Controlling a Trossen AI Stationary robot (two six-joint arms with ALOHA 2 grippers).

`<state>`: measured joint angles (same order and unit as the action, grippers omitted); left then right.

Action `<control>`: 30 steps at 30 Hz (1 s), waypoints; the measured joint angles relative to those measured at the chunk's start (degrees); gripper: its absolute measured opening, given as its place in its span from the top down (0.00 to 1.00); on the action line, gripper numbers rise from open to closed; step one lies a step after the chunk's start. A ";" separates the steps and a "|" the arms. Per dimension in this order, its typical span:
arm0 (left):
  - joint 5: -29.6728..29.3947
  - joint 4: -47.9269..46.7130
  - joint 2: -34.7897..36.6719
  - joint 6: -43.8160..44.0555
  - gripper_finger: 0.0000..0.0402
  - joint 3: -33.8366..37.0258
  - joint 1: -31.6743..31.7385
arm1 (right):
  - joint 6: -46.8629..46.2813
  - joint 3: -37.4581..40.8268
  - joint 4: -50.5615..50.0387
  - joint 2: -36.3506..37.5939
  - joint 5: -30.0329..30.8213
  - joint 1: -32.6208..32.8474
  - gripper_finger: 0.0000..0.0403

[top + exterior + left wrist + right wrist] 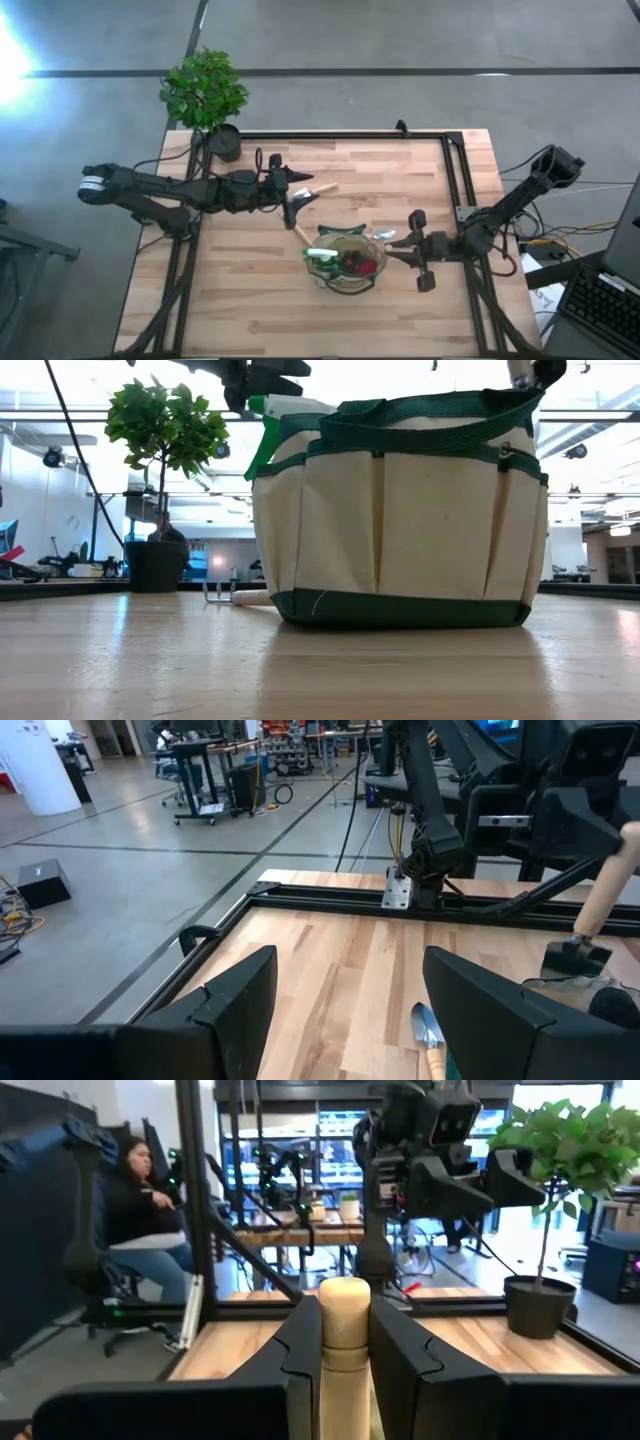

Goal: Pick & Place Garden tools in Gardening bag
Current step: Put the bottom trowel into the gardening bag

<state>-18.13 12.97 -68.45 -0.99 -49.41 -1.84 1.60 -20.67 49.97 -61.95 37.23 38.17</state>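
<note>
Right tool (pixel 345 1355) grips wooden handle (pixel 344 1325), apparently beside gardening bag (pixel 347 263).

Gardening bag (pixel 346 262) on table (pixel 250 310), toward front centre. Spray bottle (pixel 322 256) and red glove (pixel 362 264) inside bag. Wooden-handled rake (pixel 300 236) flat on table, touching bag's rear-left side. Trowel (pixel 384 236) just beside bag's rear-right rim. Potted plant (pixel 208 98) at rear-left table corner, well apart from bag. Left gripper (pixel 297 197) above table, behind and left of bag. Right gripper (pixel 392 250) at bag's right edge, closed around a wooden handle (pixel 343 1335). Seated person (pixel 142 1210) beyond table.
</note>
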 joint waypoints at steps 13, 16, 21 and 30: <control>0.02 -0.18 0.00 -0.05 0.37 0.00 0.00 | -3.00 -2.18 -0.42 -6.72 0.03 -1.33 0.89; 0.02 -0.30 0.00 -0.07 0.37 0.00 0.01 | -4.42 -2.00 -1.10 -7.58 0.04 -1.33 0.89; 0.02 -0.25 0.00 -0.08 0.37 0.00 0.00 | -6.56 -1.76 -3.53 -8.54 0.09 -1.36 0.89; 0.02 -0.08 0.00 -0.16 0.37 0.00 0.14 | -11.71 -1.35 -2.92 -13.81 -1.49 -1.53 0.89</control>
<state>-18.11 12.89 -68.45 -1.15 -49.41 -1.70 -10.11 -22.02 47.06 -75.76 35.75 36.64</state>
